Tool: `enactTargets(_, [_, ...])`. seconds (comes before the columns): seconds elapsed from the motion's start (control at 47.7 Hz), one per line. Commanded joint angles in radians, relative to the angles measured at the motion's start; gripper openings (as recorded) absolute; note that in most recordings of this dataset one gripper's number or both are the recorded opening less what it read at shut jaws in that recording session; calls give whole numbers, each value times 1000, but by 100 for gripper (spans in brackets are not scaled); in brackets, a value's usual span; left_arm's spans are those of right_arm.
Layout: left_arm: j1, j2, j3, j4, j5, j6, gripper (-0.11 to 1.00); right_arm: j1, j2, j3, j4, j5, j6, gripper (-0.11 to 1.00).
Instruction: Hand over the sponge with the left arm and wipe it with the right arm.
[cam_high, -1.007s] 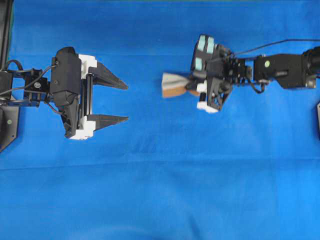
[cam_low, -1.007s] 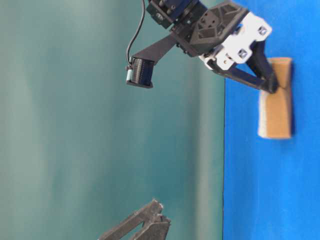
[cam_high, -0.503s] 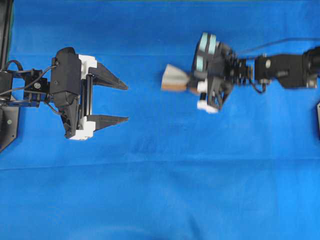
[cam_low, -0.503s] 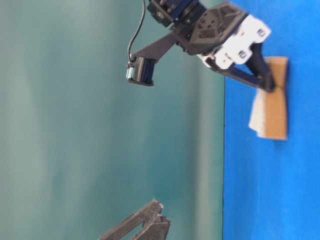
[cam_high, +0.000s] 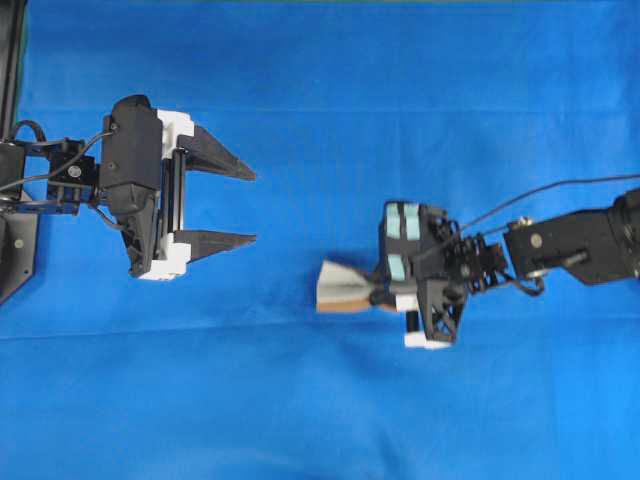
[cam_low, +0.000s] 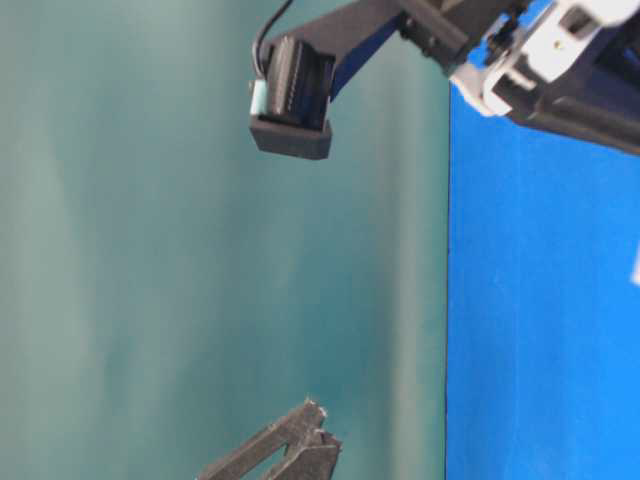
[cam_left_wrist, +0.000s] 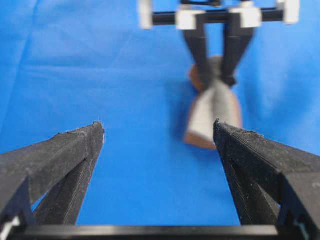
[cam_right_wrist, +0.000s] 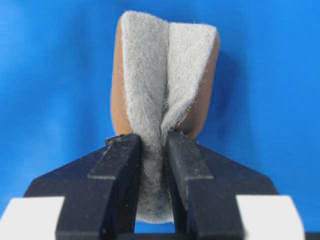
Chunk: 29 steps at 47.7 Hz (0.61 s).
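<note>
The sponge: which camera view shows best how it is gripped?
The right wrist view shows it best: the sponge fills the frame, pinched and folded between the right gripper. The overhead view shows it small, sticking out leftward over the blue cloth. The left wrist view shows it blurred. The table-level view hardly shows it.

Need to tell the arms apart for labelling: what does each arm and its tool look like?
Left tool: black body, white end blocks, two pointed black textured fingers, thin black cable at the wrist, no coloured patches. Right tool: same black build with white blocks, plus pale teal rectangular patches on its camera housing, and a thin black cable trailing back along the arm.
</note>
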Motion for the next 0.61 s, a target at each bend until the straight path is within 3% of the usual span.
enactTargets(0.0, [-3,-12,-11,0,-12,0,88,3,-18,-20,2,9,3,23])
enactTargets(0.231, [-8,-14,-9,-2,-12,-2,88,-109,-20,-20,-11,32,-15,23])
enactTargets(0.42, [-15,-12,-8,-2,-12,-2,88,-258,-20,-23,-78,23,-15,23])
enactTargets(0.587, [-20,-12,-8,-2,-12,-2,88,-325,-20,-21,-109,18,-15,23])
